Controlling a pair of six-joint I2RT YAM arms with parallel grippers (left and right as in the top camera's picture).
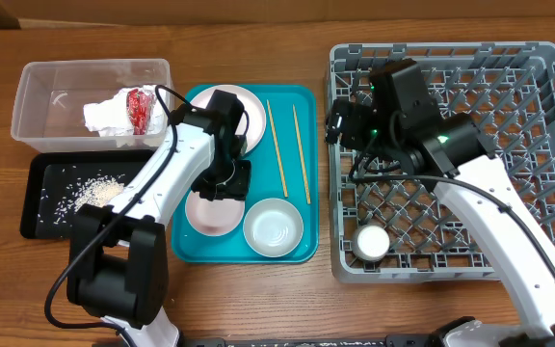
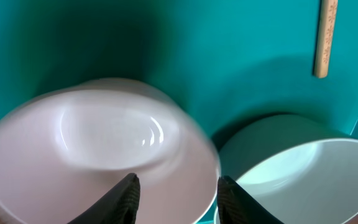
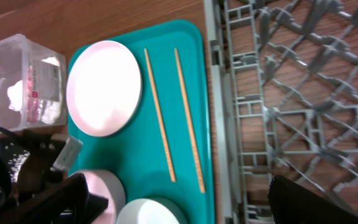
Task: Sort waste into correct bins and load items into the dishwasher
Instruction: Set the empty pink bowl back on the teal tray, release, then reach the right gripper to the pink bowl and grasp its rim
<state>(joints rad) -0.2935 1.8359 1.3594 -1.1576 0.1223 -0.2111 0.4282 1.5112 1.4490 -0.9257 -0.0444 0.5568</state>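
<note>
Left gripper [image 2: 178, 190] jaws parted, glossy rim of the small pink dish [image 2: 86, 149] between them, on the teal tray [image 2: 229, 56]; smooth white bowl [image 2: 303, 168] just right. Right gripper [image 3: 185, 199] jaws wide, empty, by the grey pegged rack [image 3: 291, 93].

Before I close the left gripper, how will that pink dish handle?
The pink dish shines, so it's probably slippery in the left gripper. It looks rigid and may chip. Sitting close beside the white bowl, it could knock it when lifted.
</note>
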